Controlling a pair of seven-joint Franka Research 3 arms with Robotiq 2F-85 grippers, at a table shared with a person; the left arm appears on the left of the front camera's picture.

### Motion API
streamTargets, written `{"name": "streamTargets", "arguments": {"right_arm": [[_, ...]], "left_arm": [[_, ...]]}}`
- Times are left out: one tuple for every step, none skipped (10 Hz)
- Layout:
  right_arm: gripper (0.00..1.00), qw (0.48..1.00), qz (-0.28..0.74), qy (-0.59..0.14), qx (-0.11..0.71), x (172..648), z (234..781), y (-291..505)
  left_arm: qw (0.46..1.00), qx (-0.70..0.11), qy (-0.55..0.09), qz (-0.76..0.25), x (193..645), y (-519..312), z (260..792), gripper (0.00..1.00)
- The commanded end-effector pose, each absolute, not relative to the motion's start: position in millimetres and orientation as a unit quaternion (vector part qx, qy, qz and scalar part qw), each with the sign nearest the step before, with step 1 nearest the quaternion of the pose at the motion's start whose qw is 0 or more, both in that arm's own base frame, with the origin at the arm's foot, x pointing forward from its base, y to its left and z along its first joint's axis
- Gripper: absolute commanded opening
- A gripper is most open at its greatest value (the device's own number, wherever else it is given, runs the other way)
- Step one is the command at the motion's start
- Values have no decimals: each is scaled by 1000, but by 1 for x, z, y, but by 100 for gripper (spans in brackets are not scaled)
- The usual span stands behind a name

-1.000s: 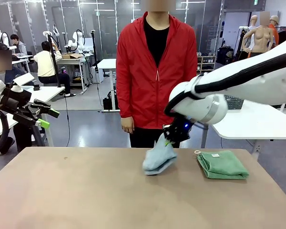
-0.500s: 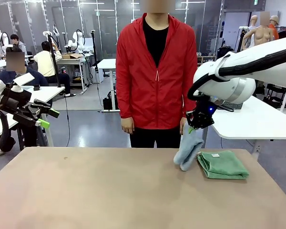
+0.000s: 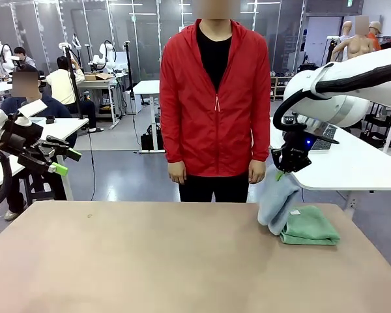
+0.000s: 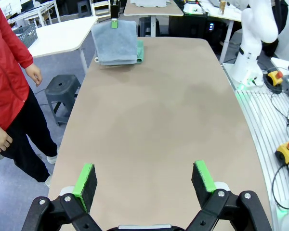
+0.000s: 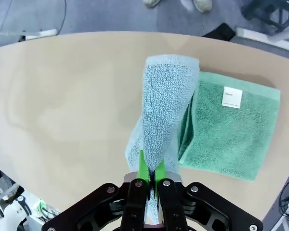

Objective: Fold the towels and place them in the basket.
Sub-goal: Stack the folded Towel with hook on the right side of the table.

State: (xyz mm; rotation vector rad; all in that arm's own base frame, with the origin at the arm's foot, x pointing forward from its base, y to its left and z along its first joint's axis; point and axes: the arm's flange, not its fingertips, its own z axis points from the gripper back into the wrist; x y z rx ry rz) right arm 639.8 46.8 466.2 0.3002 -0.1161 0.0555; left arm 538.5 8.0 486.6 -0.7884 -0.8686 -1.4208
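Right wrist view: my right gripper [image 5: 150, 175] has its green pads pinched on the top edge of the folded blue-grey towel [image 5: 162, 115], which hangs over the left edge of the green towel [image 5: 231, 130] lying folded on the table [image 5: 62, 110]. I worry such a narrow pinch lets the fold slip open. My left gripper [image 4: 143, 182] waits with fingers apart.

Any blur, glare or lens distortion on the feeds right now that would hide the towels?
Front view: sharp, even light, the blue-grey towel hangs crisp beside the green towel. Left wrist view: wide-angle bending at the table edges, both towels small and far. Right wrist view: terry texture clear, no glare, table edge curved.
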Motion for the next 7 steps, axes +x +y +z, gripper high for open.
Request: {"name": "streamTargets", "arguments": {"right_arm": [[5, 985, 40, -70, 154, 641, 479, 37], [5, 983, 38, -77, 161, 642, 480, 34], [5, 984, 33, -76, 159, 643, 480, 31], [5, 986, 28, -72, 147, 643, 480, 29], [5, 989, 25, -69, 125, 644, 479, 30], [5, 986, 24, -72, 150, 642, 481, 34], [5, 986, 24, -72, 150, 642, 481, 34]], "left_arm": [[604, -339, -374, -617, 537, 7, 489, 100], [604, -339, -374, -617, 537, 7, 489, 100], [604, -339, -374, -617, 537, 7, 489, 100], [604, -339, -374, -617, 537, 7, 489, 100], [604, -339, -374, -617, 537, 7, 489, 100], [604, -339, -374, -617, 537, 7, 489, 100], [604, -339, -374, -617, 537, 7, 489, 100]]}}
